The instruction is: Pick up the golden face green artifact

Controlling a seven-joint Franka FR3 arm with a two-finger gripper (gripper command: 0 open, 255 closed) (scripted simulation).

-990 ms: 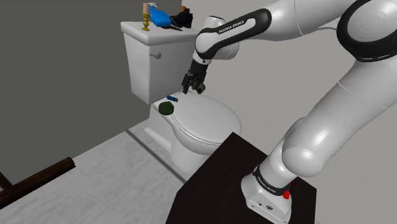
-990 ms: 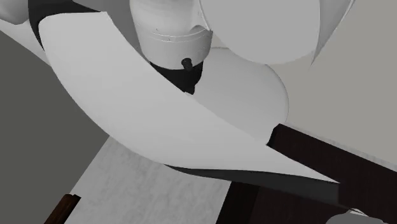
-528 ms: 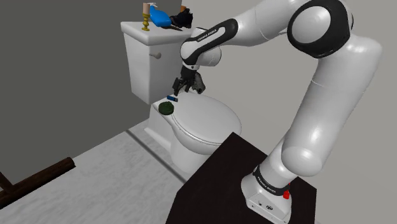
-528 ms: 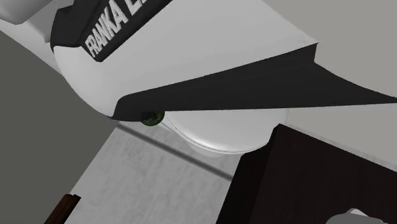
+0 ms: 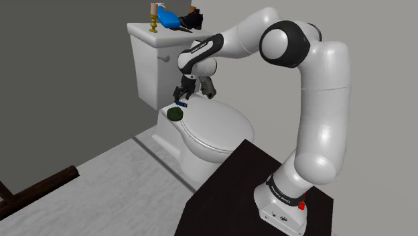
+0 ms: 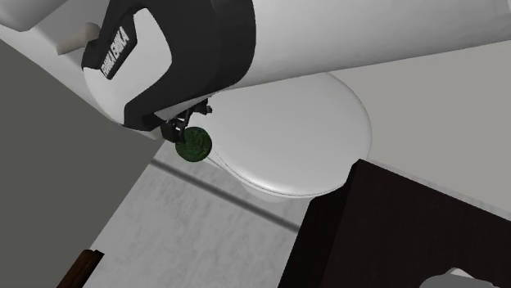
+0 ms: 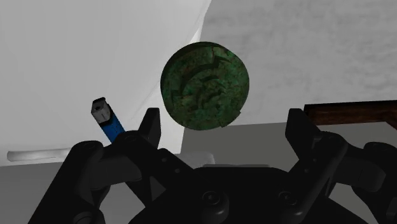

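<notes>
The artifact is a dark green round disc with a mottled, carved face, lying at the back corner of the white toilet lid. In the second exterior view the artifact sits at the lid's edge, just below my gripper. My black gripper hangs slightly above it, open and not touching it. Seen from the wrist, the disc lies ahead of the gripper, with the fingers standing apart on either side.
A small blue and grey object lies on the lid beside the disc, close to one finger. Behind stands the white tank, carrying a golden figure, a blue item and a dark shoe. The dark stand is in front.
The arm has swung toward the shoulder view's left. The gripper has travelled left and slightly down, from over the lid's back to just above the green disc, and stays open.
</notes>
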